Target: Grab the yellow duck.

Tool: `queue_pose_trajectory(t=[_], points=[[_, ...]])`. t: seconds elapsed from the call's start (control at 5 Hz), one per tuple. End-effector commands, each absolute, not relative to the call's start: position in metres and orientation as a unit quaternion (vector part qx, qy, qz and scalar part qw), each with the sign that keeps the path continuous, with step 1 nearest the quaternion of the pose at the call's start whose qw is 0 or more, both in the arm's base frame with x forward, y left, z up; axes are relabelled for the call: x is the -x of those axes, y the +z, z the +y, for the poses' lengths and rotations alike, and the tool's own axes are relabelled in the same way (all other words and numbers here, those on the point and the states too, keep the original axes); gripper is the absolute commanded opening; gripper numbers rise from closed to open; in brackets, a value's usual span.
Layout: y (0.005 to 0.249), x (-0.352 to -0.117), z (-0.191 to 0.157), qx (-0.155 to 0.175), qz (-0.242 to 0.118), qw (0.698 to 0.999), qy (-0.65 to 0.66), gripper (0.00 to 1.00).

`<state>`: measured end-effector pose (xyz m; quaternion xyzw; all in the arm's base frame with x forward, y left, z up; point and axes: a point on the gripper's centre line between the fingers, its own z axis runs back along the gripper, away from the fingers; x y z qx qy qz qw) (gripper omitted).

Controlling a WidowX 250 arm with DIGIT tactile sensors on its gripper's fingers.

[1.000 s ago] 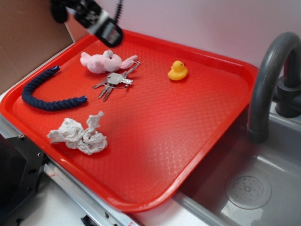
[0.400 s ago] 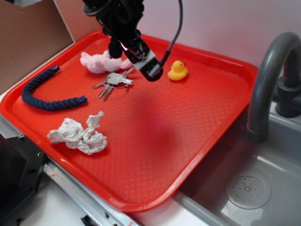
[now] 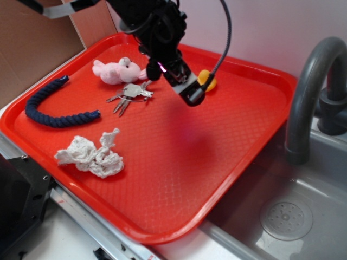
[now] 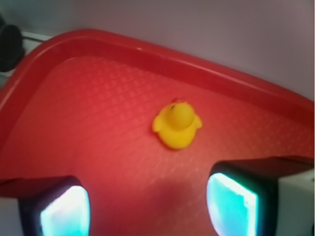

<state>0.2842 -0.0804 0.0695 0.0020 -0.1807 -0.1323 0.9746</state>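
On the red tray beside the sink, the duck sits near the far rim, just ahead of and centered between the wide-open, empty end effector, untouched.

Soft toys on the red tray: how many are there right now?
2. The pink plush bunny lies near the red plastic tray's back-left edge beside the keys; the glossy yellow rubber duck sits further right, partly behind the open gripper.
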Motion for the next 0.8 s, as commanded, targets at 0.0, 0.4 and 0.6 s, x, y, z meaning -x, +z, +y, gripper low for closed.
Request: queue_pose_trajectory(t=[0.0,0.4,0.6], points=[[0.07,-0.316,-0.069,0.016,-0.201,0.972,-0.119,1.0],[0.043,-0.335,-0.071,0.028,-0.168,0.974,-0.15,1.0],[0.037,-0.336,-0.069,0.015,-0.161,0.977,-0.141,1.0]])
